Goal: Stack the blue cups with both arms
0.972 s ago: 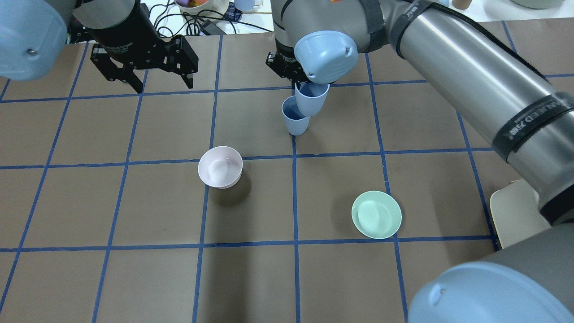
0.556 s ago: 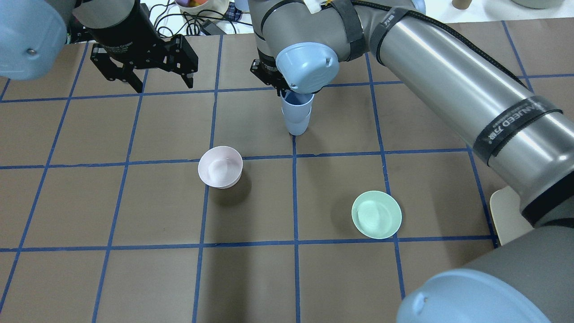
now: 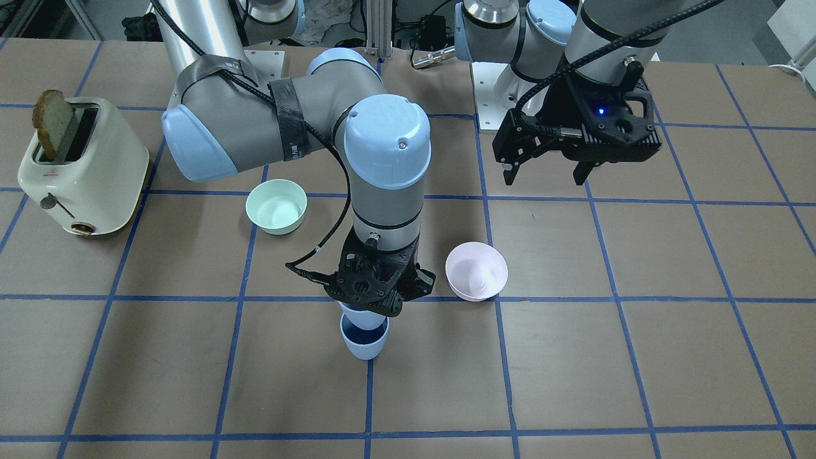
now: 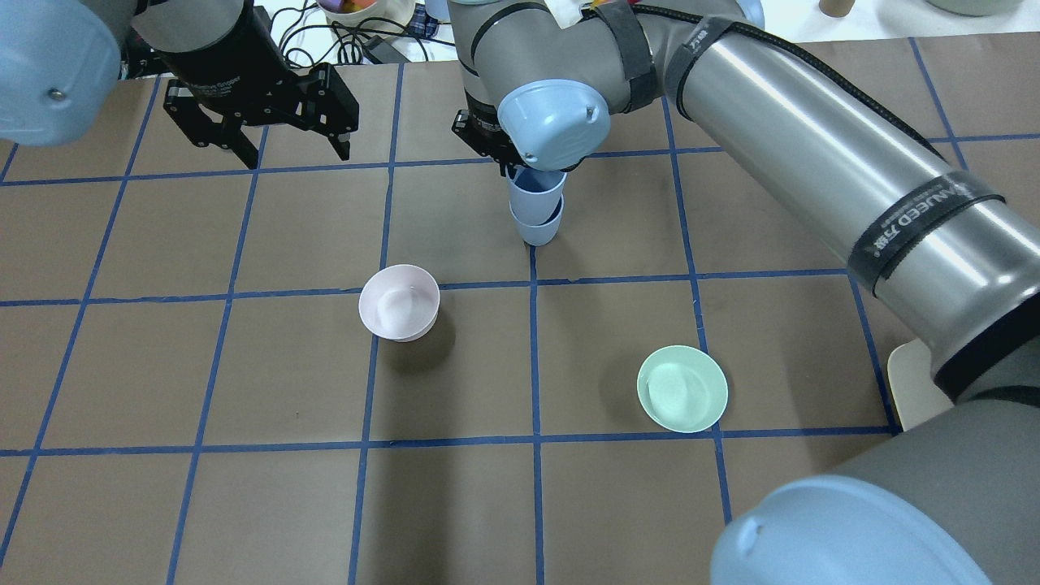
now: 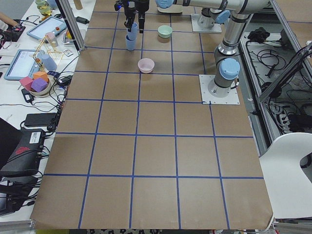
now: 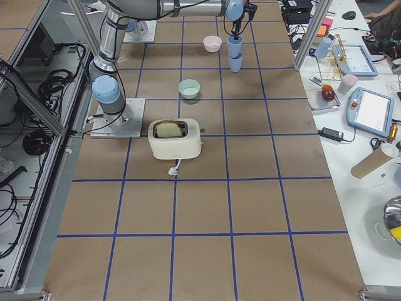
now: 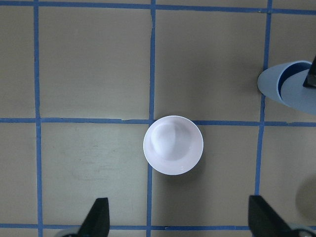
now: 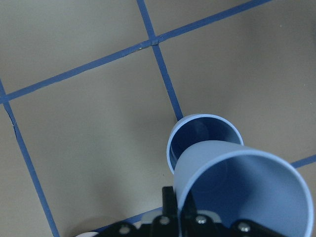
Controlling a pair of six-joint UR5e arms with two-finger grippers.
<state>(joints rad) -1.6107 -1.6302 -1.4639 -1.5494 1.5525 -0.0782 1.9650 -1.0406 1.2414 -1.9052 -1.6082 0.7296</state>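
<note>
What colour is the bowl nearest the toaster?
Small round bowl is mint green, clearest in front-facing view.

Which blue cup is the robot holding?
The upper blue cup, gripped by the right end effector. The lower blue cup stands free on the table, right beneath it.

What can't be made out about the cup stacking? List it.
Overhead: a wrist joint cap hides how the right end effector holds the upper blue cup.
Right wrist: the upper blue cup covers part of the lower blue cup; seating depth unclear.
Left wrist: cups cut by the right edge.
Side views: cups too small.
</note>
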